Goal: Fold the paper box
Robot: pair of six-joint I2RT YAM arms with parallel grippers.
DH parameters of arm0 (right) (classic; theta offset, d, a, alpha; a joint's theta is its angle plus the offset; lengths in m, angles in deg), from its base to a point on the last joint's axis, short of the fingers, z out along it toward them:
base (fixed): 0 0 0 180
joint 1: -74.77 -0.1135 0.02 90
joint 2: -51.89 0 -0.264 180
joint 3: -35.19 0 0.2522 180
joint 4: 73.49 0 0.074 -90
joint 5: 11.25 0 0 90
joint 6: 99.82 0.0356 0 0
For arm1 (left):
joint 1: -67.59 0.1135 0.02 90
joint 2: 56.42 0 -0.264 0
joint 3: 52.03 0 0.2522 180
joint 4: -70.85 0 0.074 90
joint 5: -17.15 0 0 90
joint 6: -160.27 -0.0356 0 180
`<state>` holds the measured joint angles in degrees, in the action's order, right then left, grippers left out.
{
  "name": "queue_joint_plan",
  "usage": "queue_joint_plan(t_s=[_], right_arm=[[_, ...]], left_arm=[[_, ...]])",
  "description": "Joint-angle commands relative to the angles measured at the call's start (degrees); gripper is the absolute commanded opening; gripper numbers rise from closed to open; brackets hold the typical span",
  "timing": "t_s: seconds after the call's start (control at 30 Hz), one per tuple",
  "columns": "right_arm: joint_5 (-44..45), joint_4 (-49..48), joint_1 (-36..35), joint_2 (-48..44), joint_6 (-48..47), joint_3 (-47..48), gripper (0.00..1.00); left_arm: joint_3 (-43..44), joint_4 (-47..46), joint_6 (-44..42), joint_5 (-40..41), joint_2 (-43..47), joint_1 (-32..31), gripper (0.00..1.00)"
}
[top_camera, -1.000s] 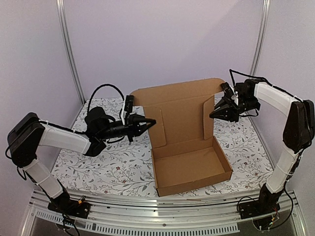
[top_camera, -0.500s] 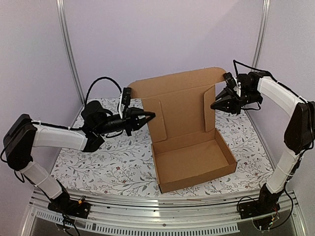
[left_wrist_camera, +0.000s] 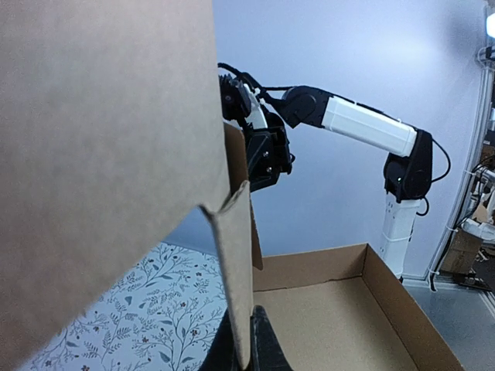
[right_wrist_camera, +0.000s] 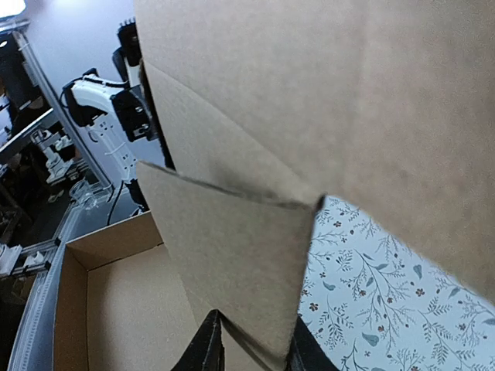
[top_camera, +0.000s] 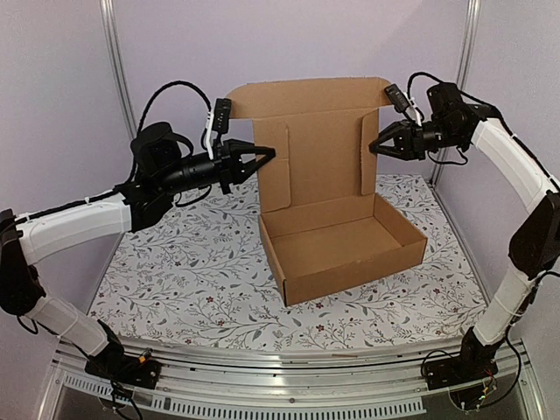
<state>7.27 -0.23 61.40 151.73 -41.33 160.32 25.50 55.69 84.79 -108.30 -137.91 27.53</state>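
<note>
The paper box (top_camera: 350, 276) is a brown cardboard tray held above the table with its lid (top_camera: 315, 131) standing upright at the back. My left gripper (top_camera: 267, 156) is shut on the lid's left side flap, which shows edge-on between the jaws in the left wrist view (left_wrist_camera: 240, 309). My right gripper (top_camera: 374, 147) is at the lid's right side flap (right_wrist_camera: 240, 263). Its jaws stand apart on either side of the flap's lower corner. The tray floor shows in both wrist views (left_wrist_camera: 340, 317) (right_wrist_camera: 124, 309).
The table (top_camera: 175, 280) has a white floral cover. Metal frame posts (top_camera: 122, 87) stand at the back corners and a plain wall is behind. A metal rail (top_camera: 262, 372) runs along the near edge by the arm bases.
Both grippers have risen and moved back with the lid's side flaps. The lid has swung from leaning to upright, and the tray has risen with it.
</note>
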Motion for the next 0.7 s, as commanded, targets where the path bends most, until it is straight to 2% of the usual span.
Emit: queue_joint_plan(t_s=[0.0,0.07,0.17,0.4,0.43,0.6,0.67], right_arm=[[16.24,-32.51,-3.91,-9.28,37.29,-15.73,0.23],[18.1,-37.83,-4.31,-11.5,41.41,-19.9,0.11],[19.54,-42.39,-5.24,-12.99,44.93,-24.59,0.07],[22.04,-42.79,-5.98,-15.82,41.97,-29.35,0.02],[20.89,-42.8,-5.88,-16.07,41.08,-29.59,0.06],[9.96,-42.49,-2.5,-16.23,39.87,-30.17,0.46],[7.77,-41.43,0.46,-16.9,39.4,-30.75,0.59]], left_arm=[[0.04,-0.13,-1.14,-0.42,-1.05,-1.26,0.0],[-1.02,-1.06,-1.02,0.27,-1.04,-1.28,0.0],[-2.41,-1.34,-1.45,1.05,-1.2,-1.27,0.0],[-6.21,-0.73,-3.4,7.74,-0.87,-0.82,0.0],[-6.91,-1.23,-3.44,7.57,-0.94,-0.56,0.0],[-12.78,-6.0,-3.29,3.67,-1.11,2.21,0.0],[-15.67,-9.22,-3.36,0.06,-1.44,3.5,0.0]])
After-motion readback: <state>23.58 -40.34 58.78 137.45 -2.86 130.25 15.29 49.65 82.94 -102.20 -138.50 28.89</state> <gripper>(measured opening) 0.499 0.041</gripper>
